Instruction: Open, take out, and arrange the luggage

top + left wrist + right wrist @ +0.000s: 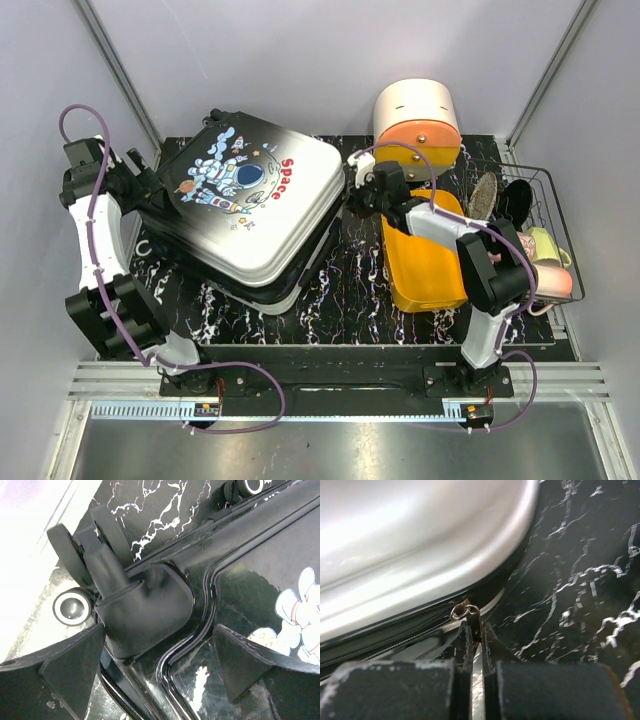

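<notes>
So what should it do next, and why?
Probably the right gripper should drag the zipper pull along the seam. It is shut on that pull at the edge of the luggage, whose lid is down. The left gripper is open over the corner by a wheel and holds nothing, so unzipping looks like the next step.

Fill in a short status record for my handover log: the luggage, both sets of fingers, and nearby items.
luggage: lying on the mat, astronaut side up, lid down
left fingers: open, at a wheel corner of the luggage, holding nothing
right fingers: shut on the zipper pull at the luggage's white edge
tray: orange, right of the luggage
drawer box: behind the tray
basket: far right, holding small items
</notes>
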